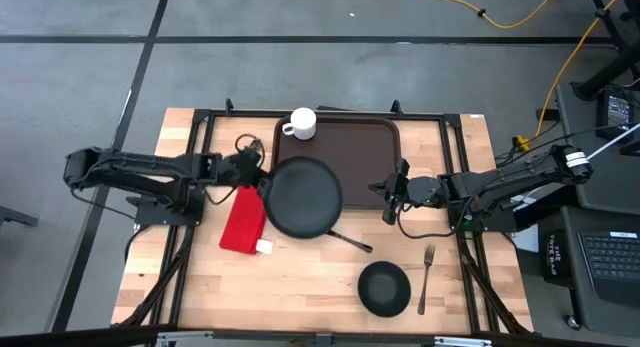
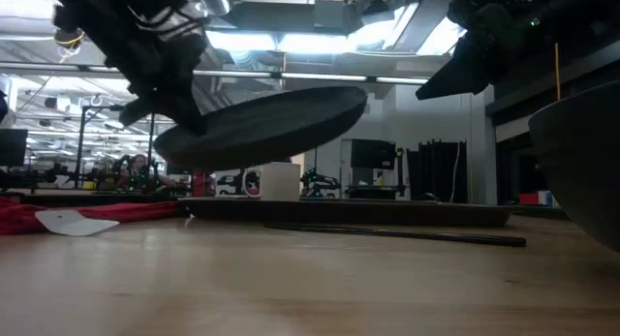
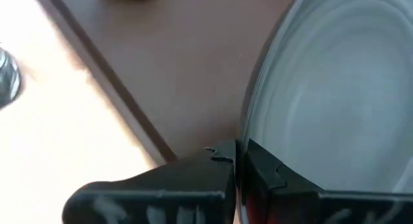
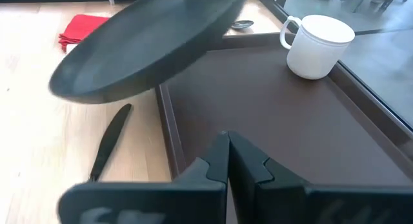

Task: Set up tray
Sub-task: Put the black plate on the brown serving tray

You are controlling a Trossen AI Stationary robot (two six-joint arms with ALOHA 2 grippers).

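Note:
The dark brown tray (image 1: 350, 147) lies at the table's far middle, with a white mug (image 1: 303, 123) standing in its far left corner. A round black plate (image 1: 303, 197) hangs tilted over the tray's near left corner, and my left gripper (image 1: 262, 182) is shut on it. In the low view the plate (image 2: 262, 123) is clear of the table. My right gripper (image 1: 390, 199) is shut on nothing and hovers over the tray's right edge; its wrist view shows the tray (image 4: 277, 121) beneath its fingertips (image 4: 227, 139). My left gripper pinches the plate's rim (image 3: 248, 130) at the plate's left side between its two fingers. The fingers reach in from the table's left, slanting downward. The plate is lifted clear and tilted, its far side from the gripper higher than the held side.
A red folded napkin (image 1: 243, 220) lies left of the plate. A knife (image 1: 350, 240) lies just near the tray, a small black bowl (image 1: 384, 288) and a fork (image 1: 426, 277) sit at the near right, and a spoon (image 4: 242, 24) lies beyond the tray's left edge.

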